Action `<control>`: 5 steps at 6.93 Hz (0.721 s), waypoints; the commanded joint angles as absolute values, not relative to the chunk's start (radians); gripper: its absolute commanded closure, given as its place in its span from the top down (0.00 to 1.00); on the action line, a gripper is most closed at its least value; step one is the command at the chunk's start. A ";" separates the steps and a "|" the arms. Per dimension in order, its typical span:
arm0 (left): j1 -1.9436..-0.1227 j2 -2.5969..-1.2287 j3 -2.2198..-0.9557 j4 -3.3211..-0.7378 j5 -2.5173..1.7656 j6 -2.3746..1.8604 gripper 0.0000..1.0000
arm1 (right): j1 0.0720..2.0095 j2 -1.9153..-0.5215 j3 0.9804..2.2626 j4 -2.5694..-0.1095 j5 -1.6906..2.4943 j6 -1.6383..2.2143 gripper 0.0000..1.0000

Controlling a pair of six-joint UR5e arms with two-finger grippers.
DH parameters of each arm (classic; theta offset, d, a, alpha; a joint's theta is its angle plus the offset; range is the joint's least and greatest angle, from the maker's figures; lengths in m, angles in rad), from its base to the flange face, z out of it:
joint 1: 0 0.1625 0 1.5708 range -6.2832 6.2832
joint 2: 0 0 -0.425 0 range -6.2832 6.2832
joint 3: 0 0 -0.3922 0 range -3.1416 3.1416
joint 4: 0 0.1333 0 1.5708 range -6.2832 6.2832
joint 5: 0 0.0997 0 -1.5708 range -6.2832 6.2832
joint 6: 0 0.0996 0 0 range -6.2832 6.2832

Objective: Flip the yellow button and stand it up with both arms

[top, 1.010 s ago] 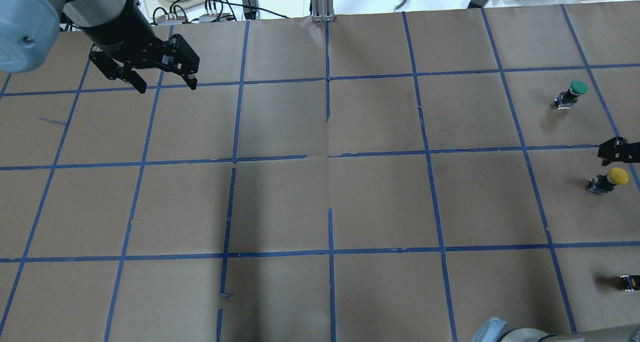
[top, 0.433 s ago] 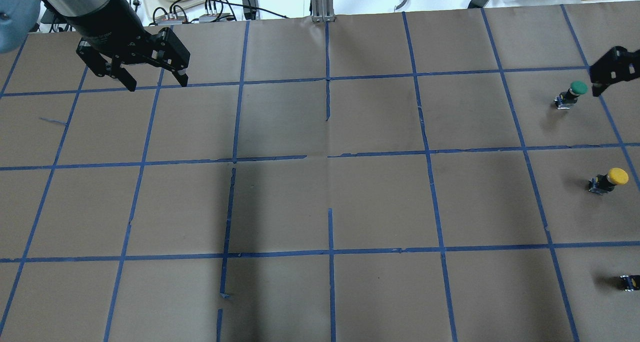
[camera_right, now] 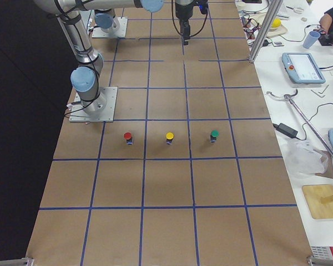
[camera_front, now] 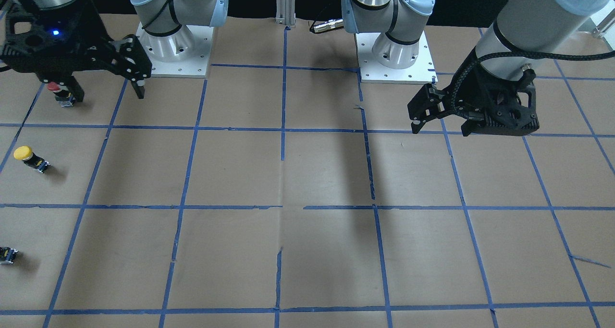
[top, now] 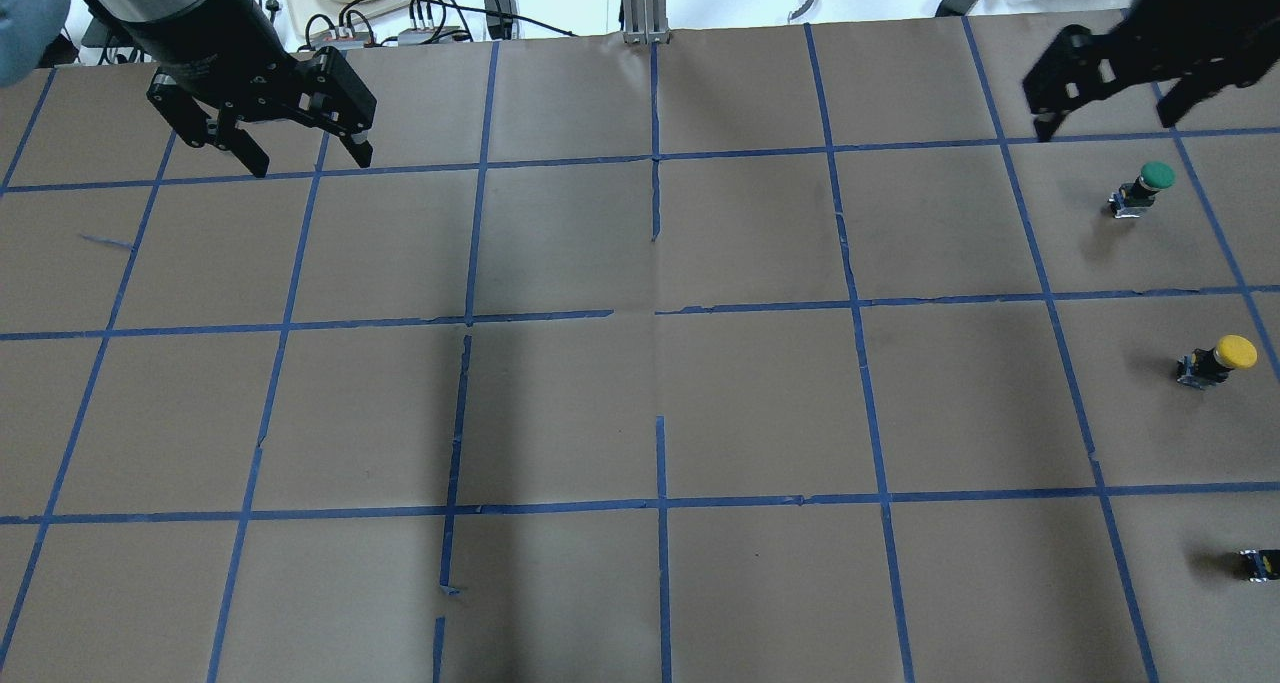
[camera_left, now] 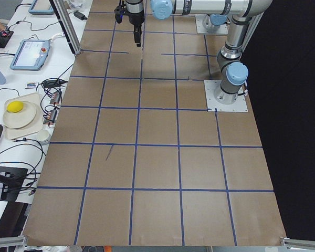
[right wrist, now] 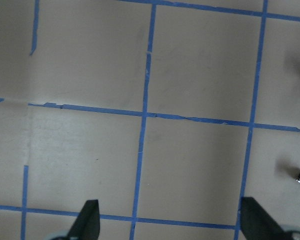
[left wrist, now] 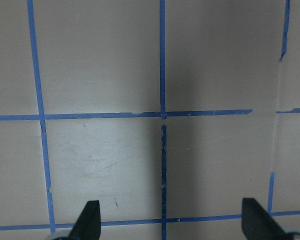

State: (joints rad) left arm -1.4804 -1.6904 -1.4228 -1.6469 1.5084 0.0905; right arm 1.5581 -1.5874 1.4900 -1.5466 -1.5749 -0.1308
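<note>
The yellow button stands near the right edge of the overhead view, about halfway down. It is the middle one in a row of three on the brown-papered table, with a red-capped button on one side and a green-capped button on the other. It appears to rest cap-up on its blocky body. Neither arm is near it. The right tool hangs in the upper right corner of that view, and the left tool hangs in the upper left. Both have their fingers spread wide and hold nothing. The button looks small, light and rigid, and top-heavy enough to topple at a nudge. Its smooth domed cap would likely slip between flat pads. The flat sides of the black-and-grey body look like the surest place to pinch it, leaving the cap or neck free for the second tool during the turn-over.
</note>
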 commanded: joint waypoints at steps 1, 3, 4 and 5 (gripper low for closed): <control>-1.480 -1.690 -1.420 -1.647 1.511 0.091 1.00 | 1.624 -1.588 1.489 -1.506 -1.569 -0.075 0.99; -1.483 -1.690 -1.424 -1.647 1.519 0.092 1.00 | 1.625 -1.588 1.488 -1.468 -1.552 -0.011 0.97; -1.485 -1.686 -1.422 -1.647 1.520 0.092 1.00 | 1.623 -1.586 1.479 -1.462 -1.552 -0.009 0.98; -1.483 -1.689 -1.420 -1.647 1.520 0.091 1.00 | 1.623 -1.586 1.479 -1.459 -1.552 -0.008 0.99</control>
State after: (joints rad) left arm -1.4836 -1.6882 -1.4218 -1.6475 1.5194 0.0917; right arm 1.6234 -1.5867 1.4819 -1.4669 -1.5538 -0.0130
